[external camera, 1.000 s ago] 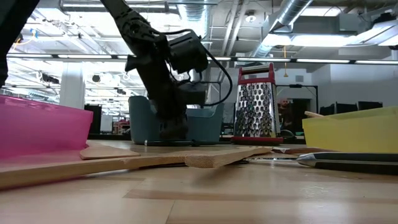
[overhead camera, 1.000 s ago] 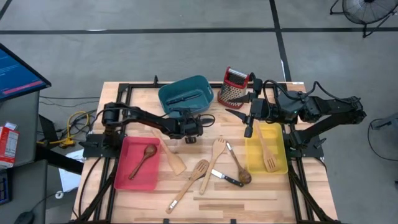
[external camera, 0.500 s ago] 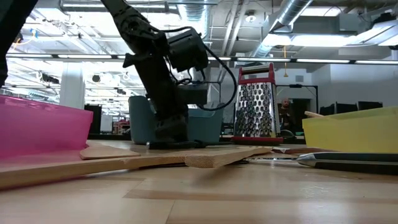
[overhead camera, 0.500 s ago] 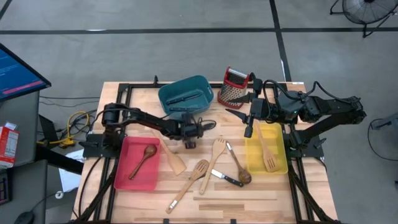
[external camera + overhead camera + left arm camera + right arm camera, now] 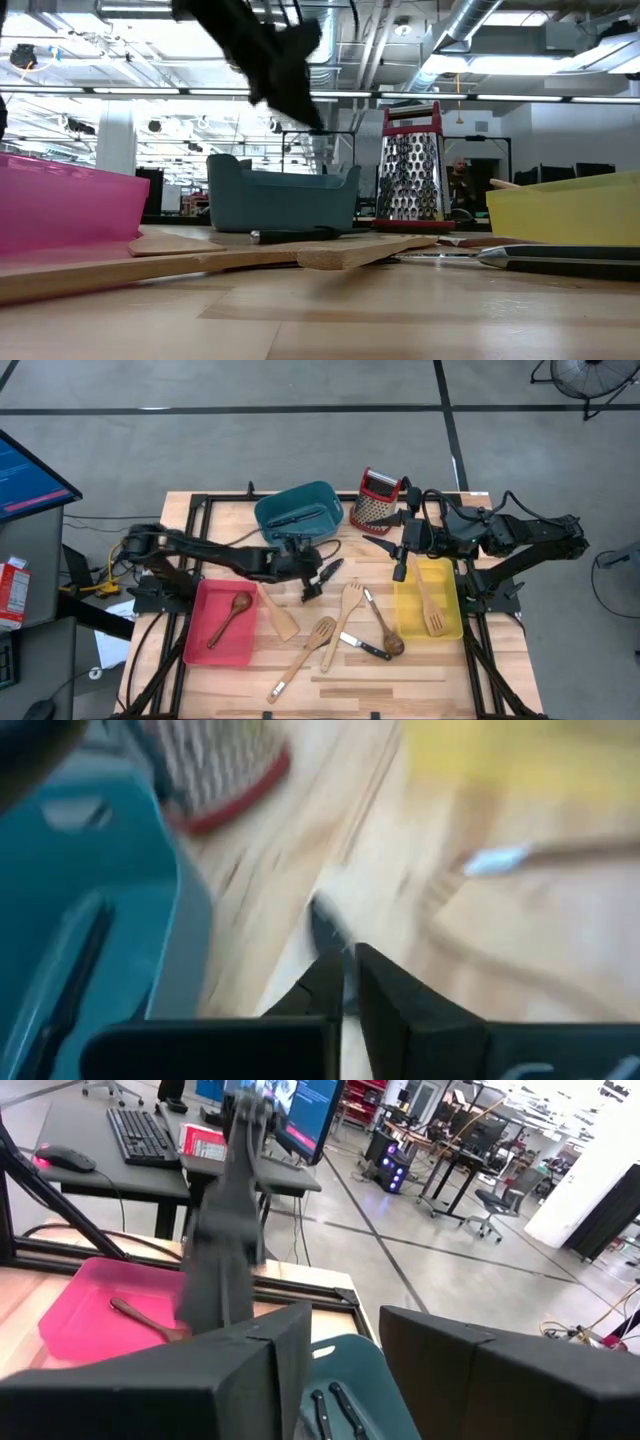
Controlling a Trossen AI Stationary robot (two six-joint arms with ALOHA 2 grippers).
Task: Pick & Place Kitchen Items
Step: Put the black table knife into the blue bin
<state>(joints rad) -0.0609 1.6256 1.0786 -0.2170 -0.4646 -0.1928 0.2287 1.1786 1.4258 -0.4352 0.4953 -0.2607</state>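
Note:
My left gripper (image 5: 315,578) hangs high above the table in front of the teal bin (image 5: 265,520). It is almost shut and empty. My right gripper (image 5: 400,560) is open and empty over the far left corner of the yellow bin (image 5: 452,595). Pale wooden utensils (image 5: 345,610), a dark wooden spoon (image 5: 385,630) and a black-handled knife (image 5: 368,649) lie flat mid-table. In the low view a dark slender thing (image 5: 295,234), by its look a black-handled knife, lies on the table before the teal bin. My left gripper holds nothing between its two fingers (image 5: 385,995); the dark knife seen past the fingertips lies on the table. The fingers are well above it and slant down toward the table's right side. The knife lies in front of the teal bin. The fingers touch no part of it.
The red-topped grater (image 5: 377,500) stands right of the teal bin, which holds a black knife (image 5: 295,517). The pink bin (image 5: 215,648) holds a dark spoon (image 5: 232,615). The yellow bin holds a wooden spatula (image 5: 428,600). A pale spatula (image 5: 275,615) lies beside the pink bin.
My left gripper stood on the table in front of the teal bin and has risen quickly, tipping toward the table's right. The dark knife has stayed on the table. My right arm has kept still.

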